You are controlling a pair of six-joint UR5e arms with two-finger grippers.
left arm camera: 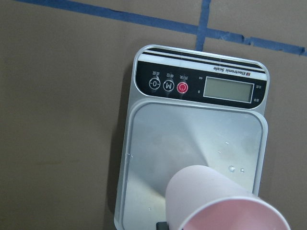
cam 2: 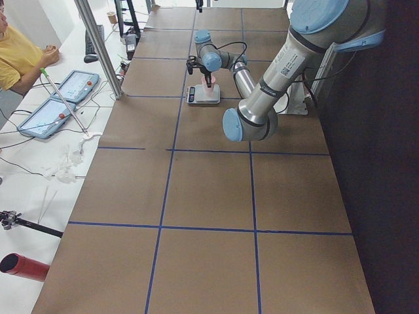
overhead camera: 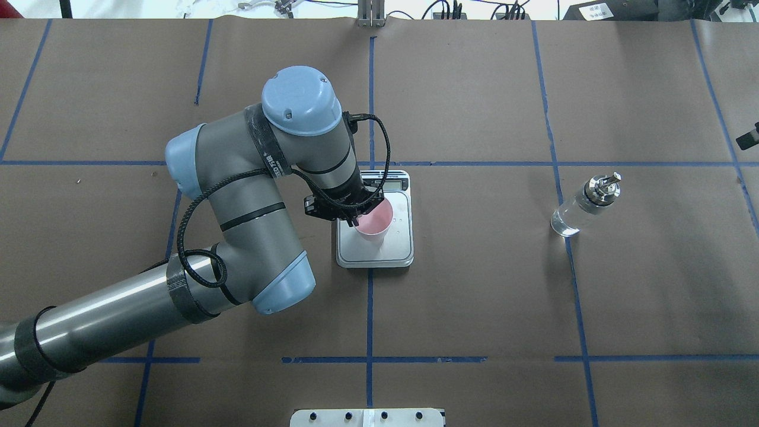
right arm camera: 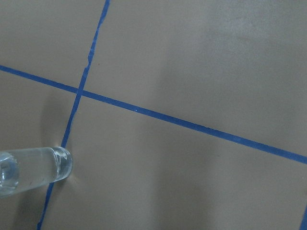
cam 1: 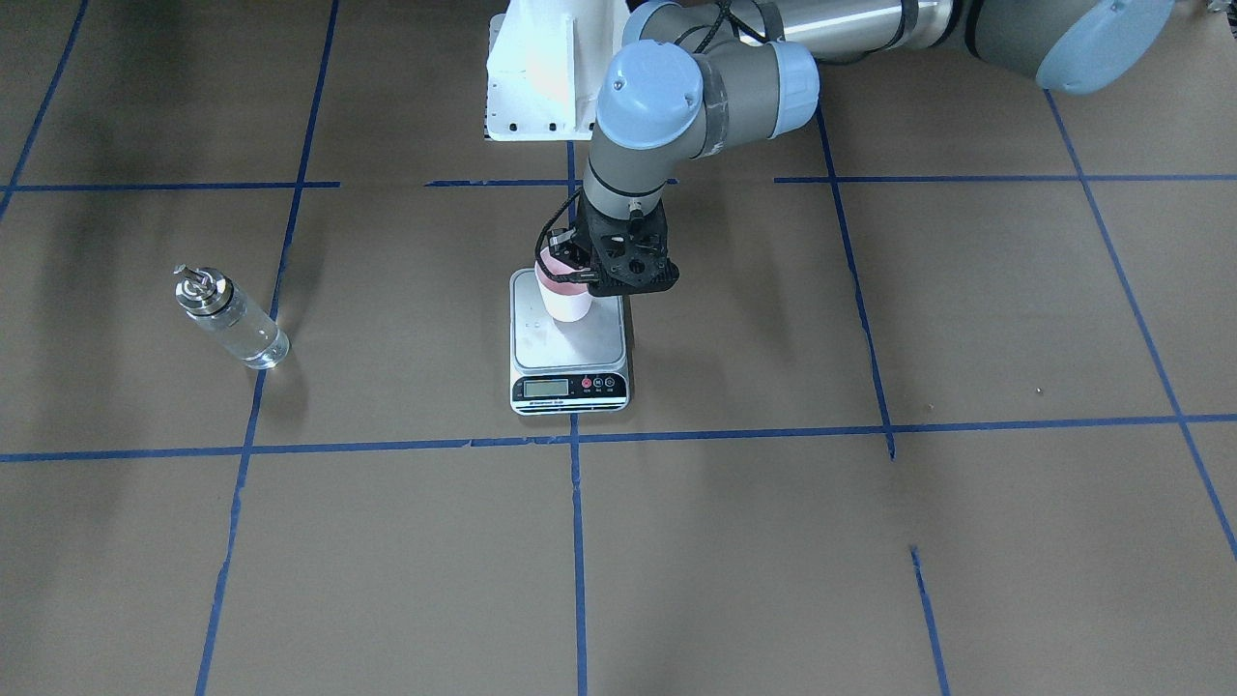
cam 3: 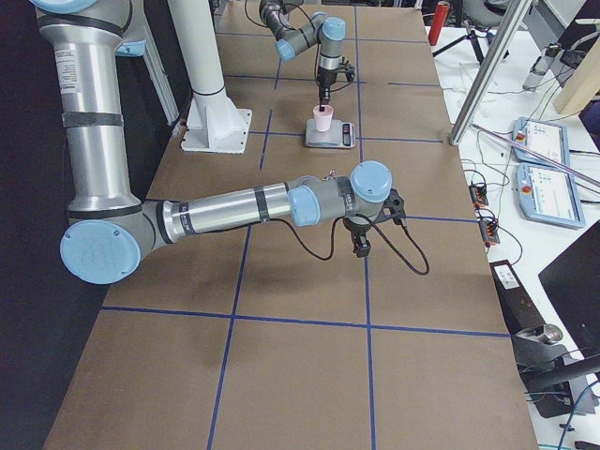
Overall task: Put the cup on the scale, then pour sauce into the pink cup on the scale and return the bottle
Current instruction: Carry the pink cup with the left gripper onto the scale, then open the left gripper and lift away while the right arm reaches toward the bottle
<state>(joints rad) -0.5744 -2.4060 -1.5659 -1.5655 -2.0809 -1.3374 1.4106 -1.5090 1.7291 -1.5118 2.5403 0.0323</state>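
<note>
The pale pink cup stands upright at the back of the scale, on or just above its silver platform; I cannot tell if it touches. My left gripper is shut on the cup's rim from above. In the overhead view the cup shows its pink inside over the scale. The left wrist view shows the cup over the scale. The clear glass bottle with its silver cap stands alone, far off; its sauce is barely visible. My right gripper hovers near the bottle; it is open.
Brown paper with blue tape lines covers the table. The robot's white base stands behind the scale. An operator and tablets are beside the table's side opposite the base.
</note>
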